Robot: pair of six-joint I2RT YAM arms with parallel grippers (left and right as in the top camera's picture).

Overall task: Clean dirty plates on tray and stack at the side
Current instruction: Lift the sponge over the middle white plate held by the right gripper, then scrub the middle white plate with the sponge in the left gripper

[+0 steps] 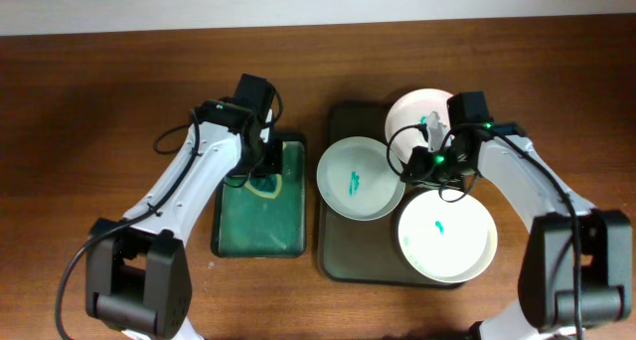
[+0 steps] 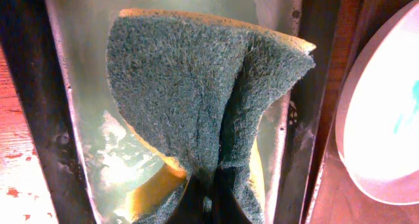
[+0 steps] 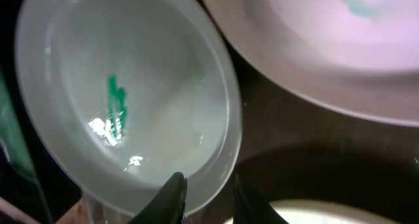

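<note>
Brown worktop point(image 1: 99, 82): the tray point(image 1: 348, 253)'s left plate point(image 3: 131, 86) looks stiff, slick; I'd take its rim; right fingers point(image 3: 171, 196) straddle it, clamp unclear; left fingers point(image 2: 226, 207) pinch sponge point(image 2: 196, 86).

Bench: table point(image 1: 99, 101), brown wood with the grain running side to side, meeting a pale strip at the far edge. Two items lie directly on it.

1. The green tray point(image 1: 258, 231) is straight below the jaws of the left gripper point(image 1: 264, 177) and runs from there back toward that arm's base. The left wrist view shows a wet, glossy floor, with reddish wood outside its rim.
2. The tray point(image 1: 343, 265) is dark and larger, lying below the jaws of the right gripper point(image 1: 422, 163) and spreading out on all sides of them.

The two trays lie parallel, and a narrow strip of bare wood between the two sets of jaws keeps them apart.
</note>
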